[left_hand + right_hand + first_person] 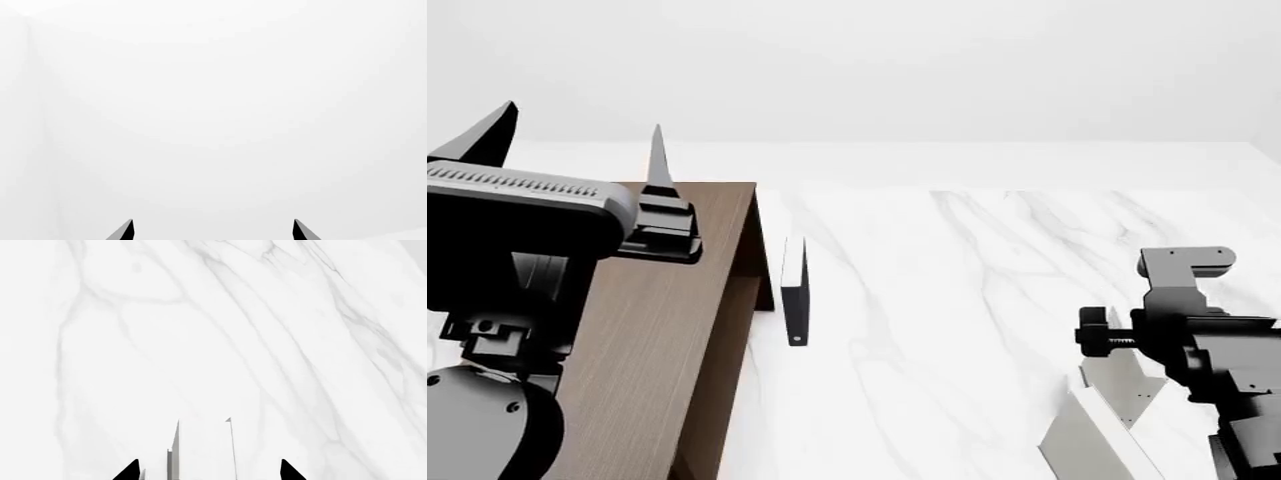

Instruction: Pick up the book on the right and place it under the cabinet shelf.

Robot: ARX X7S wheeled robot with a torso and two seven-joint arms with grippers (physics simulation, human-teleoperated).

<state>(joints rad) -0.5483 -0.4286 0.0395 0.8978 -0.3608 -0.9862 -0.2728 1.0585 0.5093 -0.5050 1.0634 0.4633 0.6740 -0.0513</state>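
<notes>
A bare simulated test scene, not a lived-in room, is indicated: flat white bkgd is rendered w/o walls or fittings, and only a white marble tabletop (pixel 988 300) w/ a wood-grain cabinet (pixel 654 340) and some books is seen.

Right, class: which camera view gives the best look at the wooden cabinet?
The head view: the cabinet shows its brown plank top and side there, partly behind the left gripper. The left wrist view shows only white background; the right wrist view shows only the marble table and pale edges.
</notes>
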